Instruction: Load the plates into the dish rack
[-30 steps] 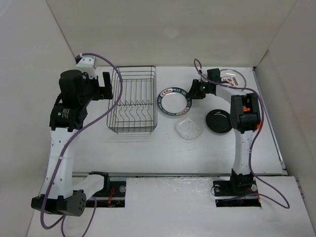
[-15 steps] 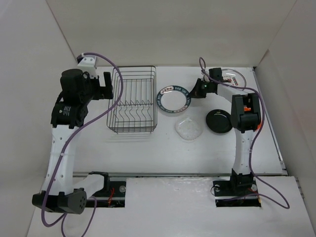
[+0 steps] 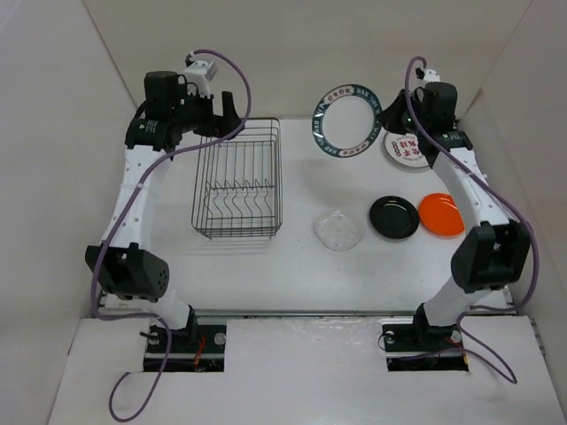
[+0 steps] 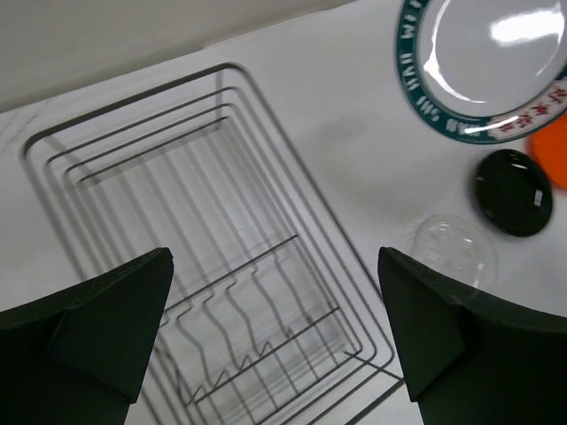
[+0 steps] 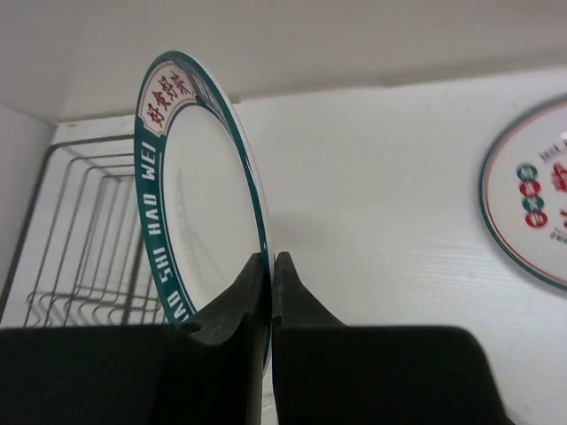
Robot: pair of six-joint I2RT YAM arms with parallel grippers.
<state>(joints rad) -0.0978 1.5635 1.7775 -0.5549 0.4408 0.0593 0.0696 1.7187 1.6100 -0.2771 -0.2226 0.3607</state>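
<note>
1. Surface [image 3: 266, 266]: white; carrying the rack and four flat plates.
2. Rack [image 3: 237, 181]: wire; left of centre; prongs upright inside.
3. Blue-rim plate [image 3: 347, 121]: raised off the surface, tilted face up, just right of the rack's far end; rim pinched tight by the right fingers [image 5: 252, 297].
4. Red-marked plate [image 3: 406, 149]: flat, far right; nearer, in a row right of the rack: orange plate [image 3: 441, 214], black plate [image 3: 394, 217], clear plate [image 3: 338, 230].
5. Left fingers [image 4: 106, 319]: spread wide; holding nothing; above the rack's far end.

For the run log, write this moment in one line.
right fingers: shut on white round plate with blue-green rim, tilted face up | left fingers: open near dark grey wire dish rack | rack: no plates
</note>
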